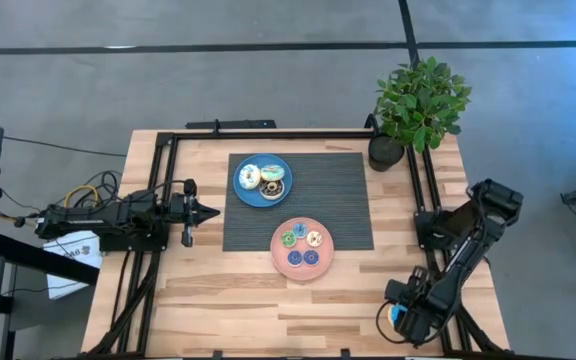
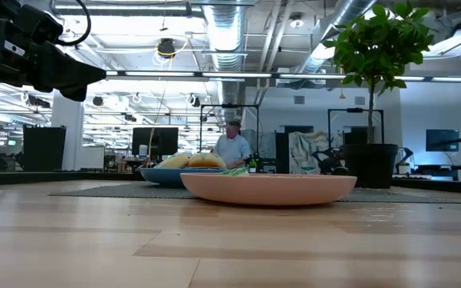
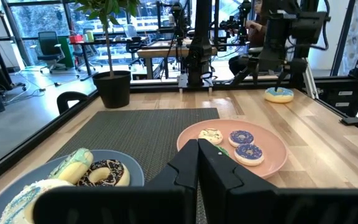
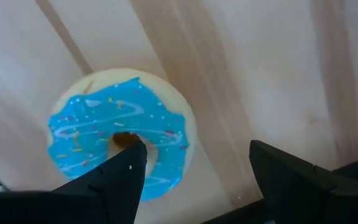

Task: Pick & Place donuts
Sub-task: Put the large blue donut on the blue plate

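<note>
The left gripper [image 1: 211, 210] is held at the left edge of the dark woven mat [image 1: 343, 195], with its fingers clenched together on nothing and pointed across the table toward the plates.

On the mat, the blue plate [image 1: 244, 190] is placed nearest this gripper. Three donuts are carried on it: a white one with blue icing [image 1: 249, 178], a pale green-iced one [image 1: 272, 173] and a dark brown one [image 1: 272, 187].

The pink plate [image 1: 302, 268] is located just right of and nearer the front than the blue plate, overlapping the front edge of the mat. Five small donuts are laid flat on it with their holes facing up: a green one [image 1: 289, 239], a light blue one, a cream one [image 1: 314, 239] and two dark blue ones [image 1: 295, 258] [image 1: 311, 257].

A potted plant [image 1: 418, 105] is positioned at the far right corner.

At the front right corner, the right gripper [image 4: 194, 165] is lowered over a blue-iced donut [image 4: 114, 134] on the bare wooden table [image 1: 193, 300]. This donut lies flat, hole upward; being a ring, it has no long axis. The fingers are spread wide and released: one fingertip [image 4: 129, 163] appears over the centre hole, the other stands outside the rim. Contact cannot be confirmed.
</note>
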You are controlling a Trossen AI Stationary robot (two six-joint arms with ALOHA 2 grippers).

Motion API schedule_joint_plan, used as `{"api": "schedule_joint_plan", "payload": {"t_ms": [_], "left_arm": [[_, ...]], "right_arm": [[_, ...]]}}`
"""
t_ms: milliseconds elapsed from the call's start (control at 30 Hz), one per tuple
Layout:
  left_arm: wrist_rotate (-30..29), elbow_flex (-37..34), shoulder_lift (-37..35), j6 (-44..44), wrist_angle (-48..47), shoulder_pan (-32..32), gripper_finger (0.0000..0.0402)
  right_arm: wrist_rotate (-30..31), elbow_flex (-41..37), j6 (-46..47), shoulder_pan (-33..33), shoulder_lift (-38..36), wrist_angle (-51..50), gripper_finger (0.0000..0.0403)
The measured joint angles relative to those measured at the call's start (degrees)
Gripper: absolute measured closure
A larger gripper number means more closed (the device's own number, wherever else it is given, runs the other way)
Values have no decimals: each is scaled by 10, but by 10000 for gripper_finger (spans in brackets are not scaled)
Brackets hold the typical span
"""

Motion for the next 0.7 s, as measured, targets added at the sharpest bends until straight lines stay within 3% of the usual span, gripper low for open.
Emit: {"api": "schedule_joint_plan", "payload": {"t_ms": [267, 467, 700], "left_arm": [[0, 0, 0, 0, 0, 0, 401], [0, 0, 0, 0, 0, 0, 401], [0, 0, 0, 0, 0, 0, 401]], "right_arm": [[-33, 2, -9, -1, 66, 23, 127], [-34, 1, -6, -1, 71, 35, 132], [-12, -1, 35, 0, 42, 27, 206]]}}
